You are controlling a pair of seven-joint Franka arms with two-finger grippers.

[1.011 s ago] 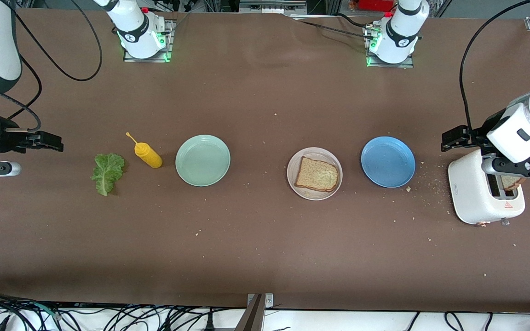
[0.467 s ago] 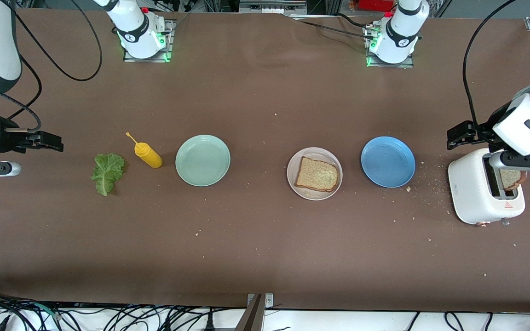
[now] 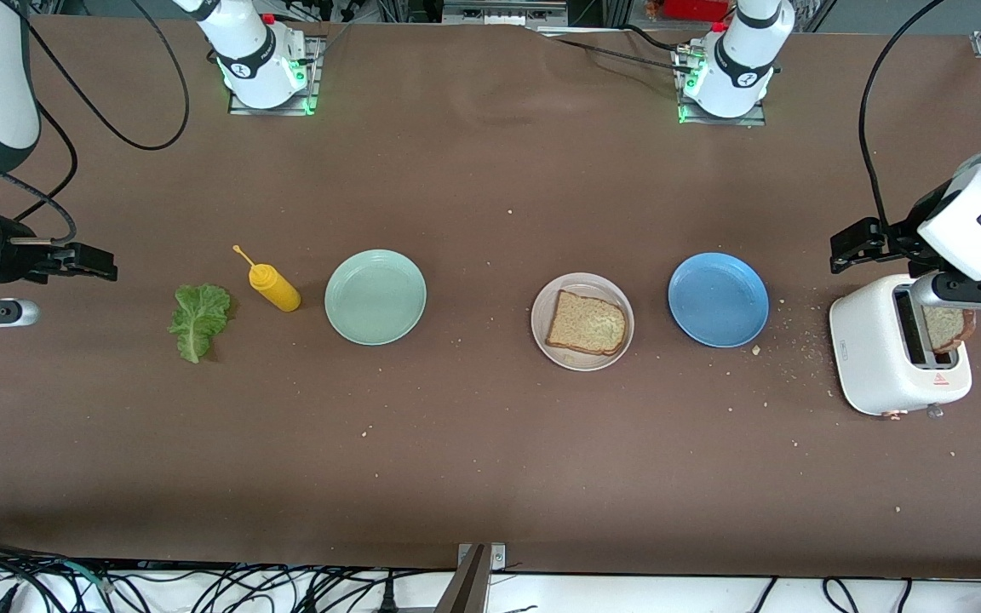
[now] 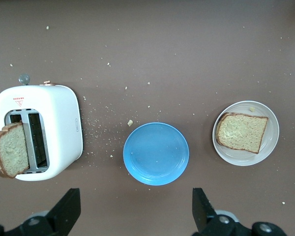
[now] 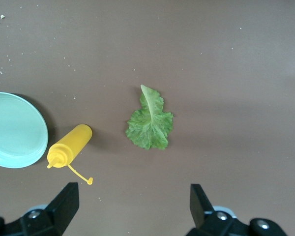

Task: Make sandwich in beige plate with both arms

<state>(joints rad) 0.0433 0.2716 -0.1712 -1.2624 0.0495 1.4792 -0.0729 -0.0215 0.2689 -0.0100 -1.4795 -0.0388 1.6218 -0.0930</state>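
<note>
Brown tabletop runs across the whole front view. At centre sits the beige plate [image 3: 582,321] with one bread slice [image 3: 588,323]; the second slice [image 3: 949,328] leans out of the toaster [image 3: 878,358] at mid-right. My left jaws [image 4: 136,210] stand wide and empty high up near the blue plate, my right jaws [image 5: 132,206] wide over the lettuce [image 3: 198,320] at mid-left, waiting. To do this well, I'd move across to the toaster, then drop onto the leaning slice and pinch its crust gently. Compared with a second ago, my left wrist has lifted and drifted toward the right edge.

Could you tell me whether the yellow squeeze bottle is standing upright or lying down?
Lying down: the yellow squeeze bottle rests on its side on the brown table, beside the mint-green plate.
</note>
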